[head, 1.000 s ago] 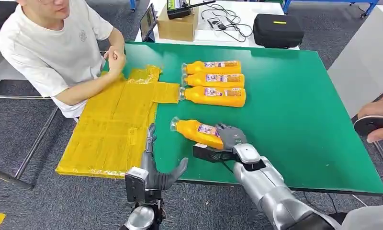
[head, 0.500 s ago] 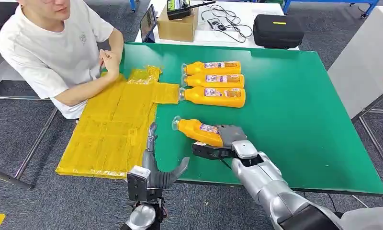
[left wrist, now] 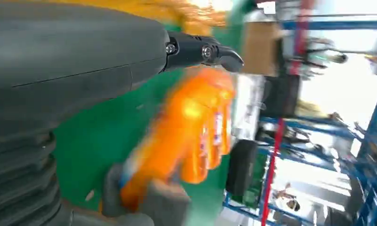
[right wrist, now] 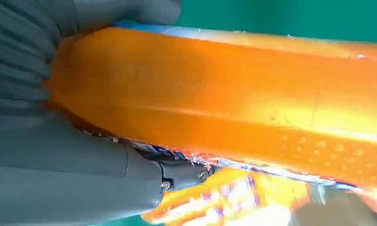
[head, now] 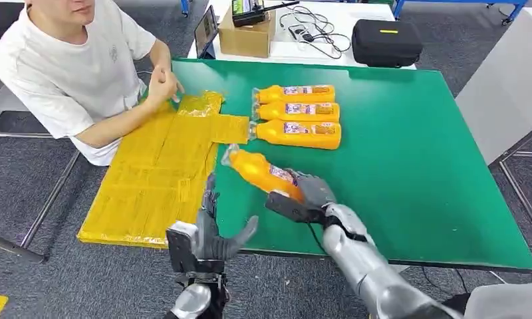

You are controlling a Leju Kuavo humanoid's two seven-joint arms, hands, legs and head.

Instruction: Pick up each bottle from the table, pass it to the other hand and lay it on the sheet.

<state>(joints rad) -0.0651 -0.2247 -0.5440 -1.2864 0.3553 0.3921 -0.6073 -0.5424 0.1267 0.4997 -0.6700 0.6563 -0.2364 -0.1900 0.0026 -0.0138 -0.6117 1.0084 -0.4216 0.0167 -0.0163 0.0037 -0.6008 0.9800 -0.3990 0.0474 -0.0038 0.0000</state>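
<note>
Orange bottle (head: 260,173): lifted clear of green table (head: 416,166) since a second ago, cap now tilted up toward yellow sheet (head: 150,179). Handover judged imminent.
Right hand (head: 310,196): fingers clamped round bottle base, raised beside sheet's near corner.
Left hand (head: 213,236): fingers spread, empty, upright beside bottle, at sheet's near edge.
Remaining bottles (head: 296,113): three, beyond sheet's far corner.

Green table (head: 409,179) carries yellow sheet (head: 157,179) and three bottles (head: 296,114).

right hand (head: 311,195) gripping orange bottle (head: 257,171) tilted above green table (head: 409,166), left hand (head: 213,236) spread beside yellow sheet (head: 157,173), three bottles (head: 296,114) lying in a row
</note>
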